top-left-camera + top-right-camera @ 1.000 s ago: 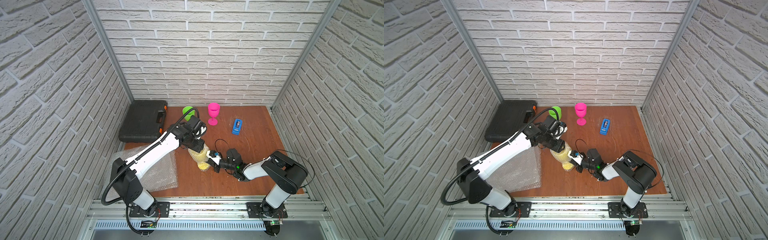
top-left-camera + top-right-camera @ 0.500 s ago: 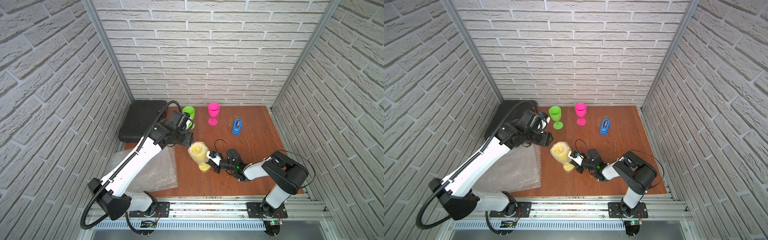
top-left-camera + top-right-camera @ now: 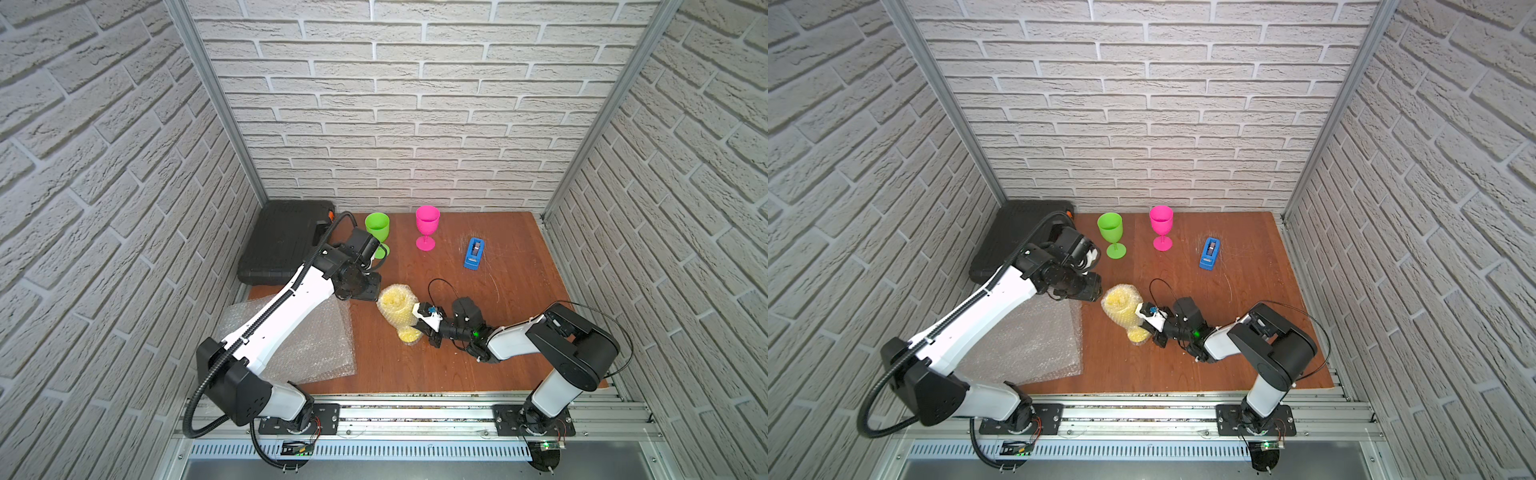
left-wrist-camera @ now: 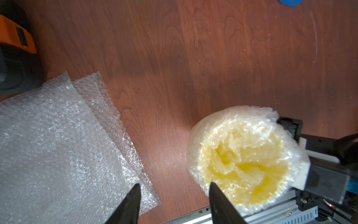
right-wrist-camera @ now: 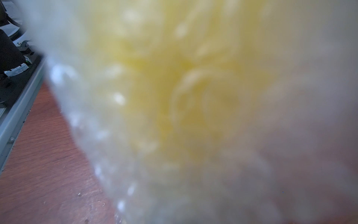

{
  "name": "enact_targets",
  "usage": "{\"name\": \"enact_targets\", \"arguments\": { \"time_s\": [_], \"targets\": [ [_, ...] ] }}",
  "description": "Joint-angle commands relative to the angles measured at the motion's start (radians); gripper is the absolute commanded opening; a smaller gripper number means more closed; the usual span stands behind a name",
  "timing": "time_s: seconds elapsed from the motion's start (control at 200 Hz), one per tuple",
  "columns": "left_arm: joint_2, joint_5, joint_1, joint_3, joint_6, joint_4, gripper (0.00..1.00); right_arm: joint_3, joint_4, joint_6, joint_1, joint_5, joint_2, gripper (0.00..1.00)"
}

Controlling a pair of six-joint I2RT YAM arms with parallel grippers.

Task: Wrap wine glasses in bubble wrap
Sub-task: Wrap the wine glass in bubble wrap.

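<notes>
Yellow goblet (image 3: 399, 308) stands upright; our right gripper (image 3: 419, 324), at its four o'clock, pinches the bubble wrap (image 4: 195, 139), we judge against unrolling. Left gripper (image 4: 174, 185) hovers spread, empty, at ten o'clock.

The neon yellow plastic goblet (image 5: 193, 93) in clear bubble wrap (image 5: 93, 139) fills the right wrist view as a blur, hiding the fingertips of the right gripper (image 3: 422, 326). The black fingers (image 4: 129, 203) of the left gripper (image 4: 174, 183) run off-frame. Far beyond their tips, the blue tape dispenser (image 4: 289, 2) is cropped.

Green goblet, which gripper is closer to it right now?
Left. The left gripper hangs open just in front of the green goblet, toward the robot; the right gripper sits farther off, shut on the bubble-wrapped yellow goblet.
</notes>
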Motion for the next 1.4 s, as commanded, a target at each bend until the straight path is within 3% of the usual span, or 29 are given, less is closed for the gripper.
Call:
{"name": "enact_targets", "arguments": {
  "time_s": [0.0, 0.23, 0.41, 0.505, 0.565, 0.67, 0.795, 0.905, 1.095, 1.275, 1.395],
  "targets": [
    [0.012, 0.048, -0.003, -0.035, -0.019, 0.030, 0.56, 0.010, -0.019, -0.013, -0.005, -0.006, -0.017, 0.03],
    [0.056, 0.169, -0.003, -0.130, -0.042, 0.163, 0.46, 0.008, -0.001, -0.012, -0.004, -0.009, 0.006, 0.03],
    [0.087, 0.205, -0.002, -0.164, -0.050, 0.220, 0.22, -0.001, 0.017, 0.002, -0.005, -0.005, 0.009, 0.03],
    [0.079, 0.169, -0.002, -0.139, -0.044, 0.193, 0.10, -0.007, 0.008, 0.019, -0.008, 0.019, -0.014, 0.03],
    [0.067, 0.133, -0.003, -0.112, -0.032, 0.159, 0.06, -0.023, 0.012, 0.038, -0.015, 0.041, -0.044, 0.10],
    [0.052, 0.060, -0.002, -0.070, -0.008, 0.084, 0.03, -0.060, -0.002, 0.094, -0.029, 0.094, -0.116, 0.33],
    [0.053, 0.006, -0.004, -0.037, 0.011, 0.024, 0.02, -0.044, -0.166, 0.136, -0.040, 0.083, -0.231, 0.39],
    [0.083, -0.035, -0.016, 0.000, 0.025, -0.030, 0.02, 0.041, -0.417, 0.206, -0.040, 0.091, -0.350, 0.42],
    [0.154, -0.066, -0.054, 0.039, 0.043, -0.076, 0.03, 0.241, -0.784, 0.480, -0.038, 0.172, -0.467, 0.41],
    [0.198, -0.071, -0.065, 0.047, 0.050, -0.067, 0.05, 0.539, -1.185, 0.730, -0.028, 0.191, -0.386, 0.33],
    [0.213, -0.065, -0.068, 0.058, 0.050, -0.063, 0.06, 0.656, -1.243, 0.839, -0.005, 0.099, -0.285, 0.38]
  ]
}}
